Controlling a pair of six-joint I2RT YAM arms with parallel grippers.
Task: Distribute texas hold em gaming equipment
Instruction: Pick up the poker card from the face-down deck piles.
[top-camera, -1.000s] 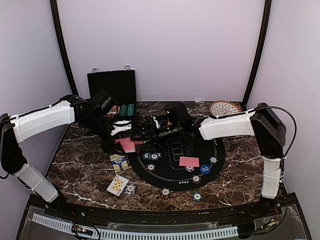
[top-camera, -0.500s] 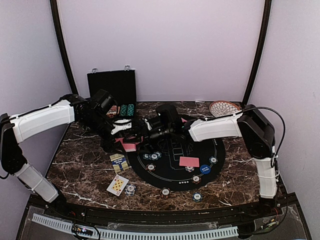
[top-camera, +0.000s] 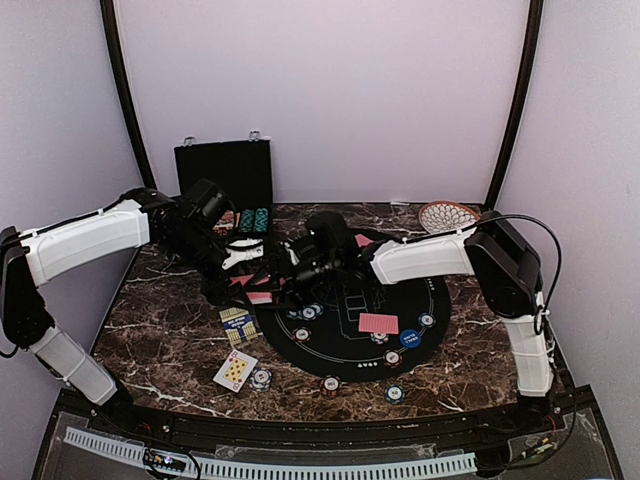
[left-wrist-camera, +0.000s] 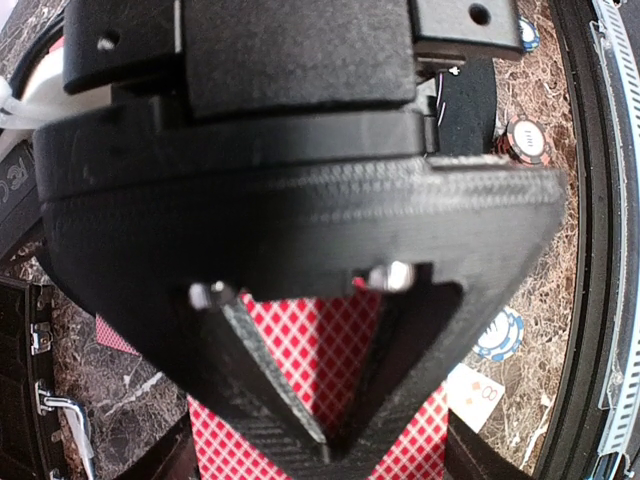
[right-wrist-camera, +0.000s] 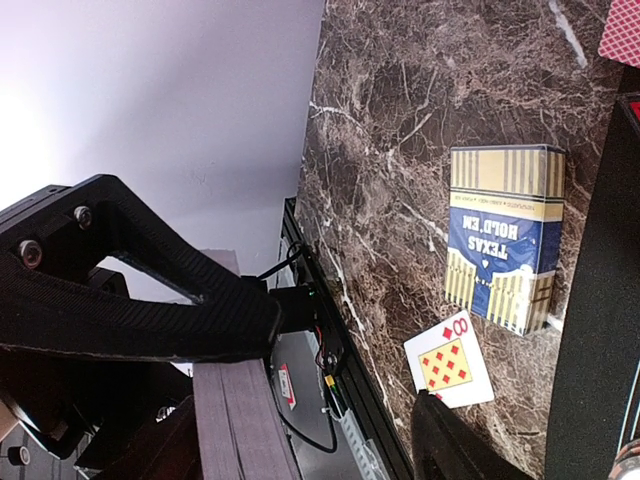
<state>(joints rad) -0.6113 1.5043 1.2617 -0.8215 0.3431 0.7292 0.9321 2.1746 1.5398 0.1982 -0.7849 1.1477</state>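
- Over on the left half of the marble desk (top-camera: 160, 320), both arms meet above a small spread of red-backed playing cards (top-camera: 258, 290), just off the left rim of the round black mat (top-camera: 340, 352).
- Look at the left claw (left-wrist-camera: 325, 450): its fingers are well apart, right over the red diamond pattern of those cards. Whether the tips actually touch them, I can't tell.
- Now the right claw (right-wrist-camera: 350, 365): fingers well apart, the card deck's edge between them, reaching in from the right toward the same cards.
- From that right wrist camera, a blue-and-gold card box (right-wrist-camera: 505, 235) lies flat on the marble, with the eight of diamonds (right-wrist-camera: 450, 365) face up near it.
- One striped chip (top-camera: 261, 378) lies just beside that eight.
- On the mat we have a face-down card (top-camera: 378, 323) and a blue button disc (top-camera: 408, 338) just to its right. A cluster of chips (top-camera: 308, 312) sits at the left side, with single chips (top-camera: 392, 357) dotted round.
- A pair of chips (top-camera: 330, 383) lies on the marble just off the mat's near edge.
- Back left, the black case (top-camera: 222, 172) stands open against the wall, racked chips (top-camera: 252, 218) inside.
- Back right sits the patterned plate (top-camera: 449, 215).
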